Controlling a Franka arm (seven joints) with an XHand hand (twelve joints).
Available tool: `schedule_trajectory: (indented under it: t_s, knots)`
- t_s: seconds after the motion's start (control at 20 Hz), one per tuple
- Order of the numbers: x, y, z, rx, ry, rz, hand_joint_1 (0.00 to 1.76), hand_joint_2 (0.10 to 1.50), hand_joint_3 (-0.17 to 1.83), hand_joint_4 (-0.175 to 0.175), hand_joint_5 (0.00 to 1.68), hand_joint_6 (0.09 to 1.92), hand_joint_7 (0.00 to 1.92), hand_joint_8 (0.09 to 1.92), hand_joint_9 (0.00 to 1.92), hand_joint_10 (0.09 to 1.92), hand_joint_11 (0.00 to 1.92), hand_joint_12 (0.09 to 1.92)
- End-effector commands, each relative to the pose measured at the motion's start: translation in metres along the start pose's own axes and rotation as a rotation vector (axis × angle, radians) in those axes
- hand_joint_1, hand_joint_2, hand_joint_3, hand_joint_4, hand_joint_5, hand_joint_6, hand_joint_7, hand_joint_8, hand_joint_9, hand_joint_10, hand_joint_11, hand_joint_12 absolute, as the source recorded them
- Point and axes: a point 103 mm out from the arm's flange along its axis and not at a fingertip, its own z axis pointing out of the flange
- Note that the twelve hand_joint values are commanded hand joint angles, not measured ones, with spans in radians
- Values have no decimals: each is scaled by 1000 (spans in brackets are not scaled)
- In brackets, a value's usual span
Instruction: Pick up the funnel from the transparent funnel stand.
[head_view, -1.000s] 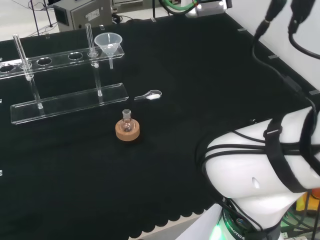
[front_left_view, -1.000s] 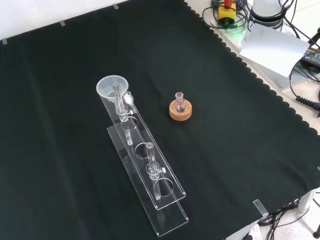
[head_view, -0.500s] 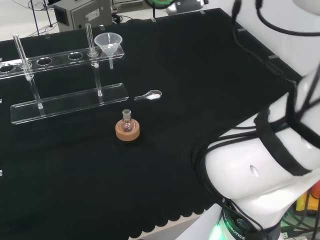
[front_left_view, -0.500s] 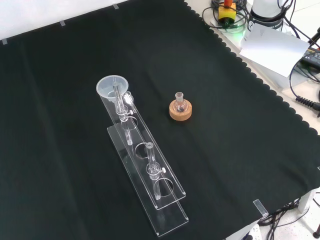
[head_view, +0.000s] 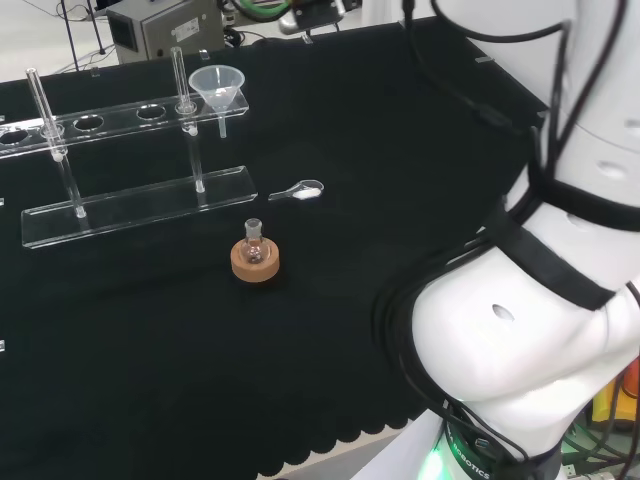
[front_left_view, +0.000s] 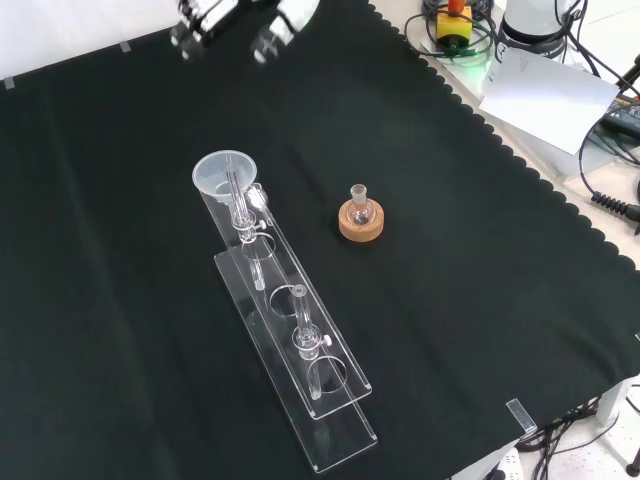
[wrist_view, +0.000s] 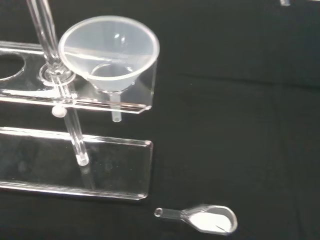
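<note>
A clear funnel (head_view: 217, 85) sits in the end hole of the transparent stand (head_view: 130, 205), its stem hanging below the upper shelf. The front view has the funnel (front_left_view: 226, 173) at the stand's (front_left_view: 300, 370) far end. My hand (front_left_view: 285, 20) comes in at the front view's top edge, well above and beyond the funnel, its fingers spread, relaxed and holding nothing. From the wrist view the funnel (wrist_view: 110, 55) is close, resting in the stand's shelf (wrist_view: 30, 100), with nothing touching it.
A small flask on a cork ring (head_view: 254, 255) stands in front of the stand, also the flask (front_left_view: 360, 215) to the stand's right in the front view. A clear scoop with white powder (head_view: 300, 190) lies near the stand's end. Two upright glass rods (head_view: 180, 75) rise from the stand.
The arm's links have swung up and forward in the head view. The hand has entered the front view's top edge. Funnel, stand and flask have not moved.
</note>
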Motion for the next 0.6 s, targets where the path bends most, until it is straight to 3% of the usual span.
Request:
schedule_trajectory:
  t_s: [0.05, 0.25, 0.4, 0.6]
  knots:
    - [35, 36, 24, 58, -22, -48, 136, 1321, -25, -26, 244, 87, 143, 168, 160, 645, 0, 1329]
    - [44, 46, 35, 98, -26, -76, 232, 1266, -73, -37, 239, 87, 75, 452, 171, 701, 0, 1349]
    - [43, 54, 44, 137, -23, -97, 292, 1230, -103, -42, 237, 87, 41, 559, 180, 714, 0, 1358]
    - [43, 63, 53, 200, -47, -57, 388, 1166, -155, -53, 229, 87, 2, 606, 176, 737, 0, 1403]
